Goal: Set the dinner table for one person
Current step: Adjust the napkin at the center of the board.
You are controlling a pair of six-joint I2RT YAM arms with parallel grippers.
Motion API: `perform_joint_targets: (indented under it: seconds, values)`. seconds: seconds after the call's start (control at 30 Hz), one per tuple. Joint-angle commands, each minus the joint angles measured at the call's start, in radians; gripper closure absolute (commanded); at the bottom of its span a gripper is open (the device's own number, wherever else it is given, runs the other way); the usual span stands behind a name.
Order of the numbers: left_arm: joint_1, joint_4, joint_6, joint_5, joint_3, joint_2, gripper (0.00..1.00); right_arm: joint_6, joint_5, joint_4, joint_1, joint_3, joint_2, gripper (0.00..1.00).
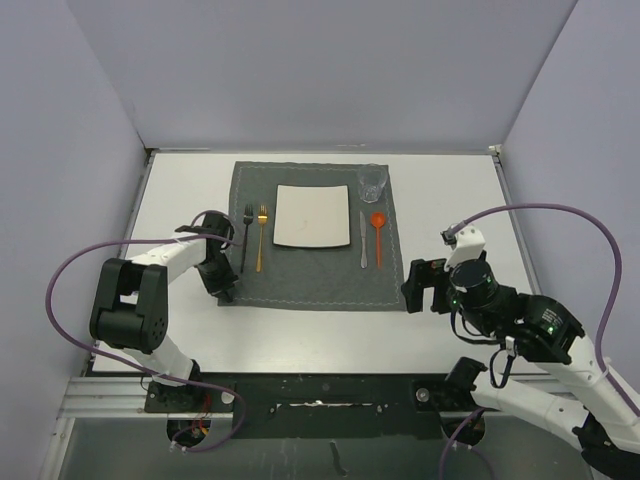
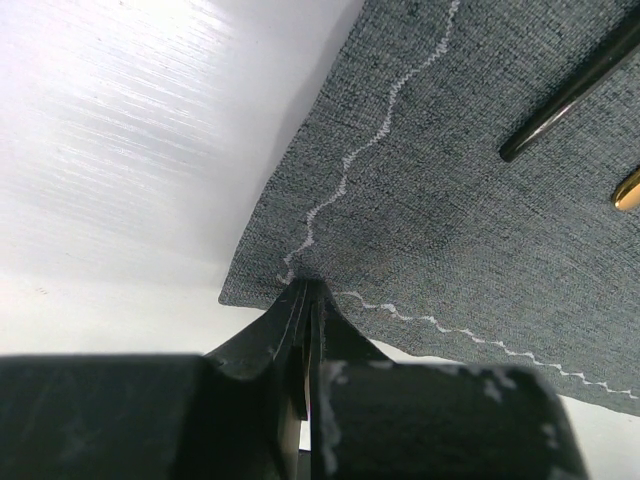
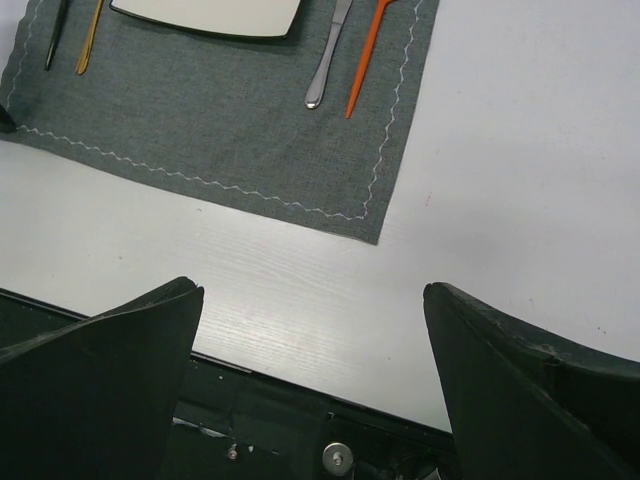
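From above, the setting on the placemat (image 1: 310, 275) looks complete, so you are probably squaring it on the dinner table (image 1: 185, 195). The next move calls for a gentle tug.

Left wrist: the left gripper (image 2: 308, 290) is clenched at the placemat's near-left corner, with tabletop just left.

Right wrist: the right gripper (image 3: 312, 290) hangs released over the table, near the placemat's near-right corner.

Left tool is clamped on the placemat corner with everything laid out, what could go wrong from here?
The left tool is shut on the placemat at its near-left corner; lifting or pulling could drag the cloth and skew the black fork and gold fork lying nearby. A sharp tug might also tip the glass standing at the far-right corner.
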Motion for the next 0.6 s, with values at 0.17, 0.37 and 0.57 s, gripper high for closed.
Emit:
perform_joint_targets:
  seconds: [0.17, 0.37, 0.57]
  values:
    - [0.014, -0.022, 0.039, -0.056, 0.021, -0.031, 1.0, 0.002, 0.0, 0.032, 0.008, 0.034, 0.048, 0.02]
    - [-0.021, -0.039, 0.069, 0.007, 0.051, -0.067, 1.0, 0.006, -0.005, 0.022, 0.008, 0.021, 0.098, 0.02]
    - [-0.066, -0.086, 0.068, 0.025, 0.108, -0.134, 1.0, 0.087, -0.021, -0.012, 0.008, -0.044, 0.15, 0.54]
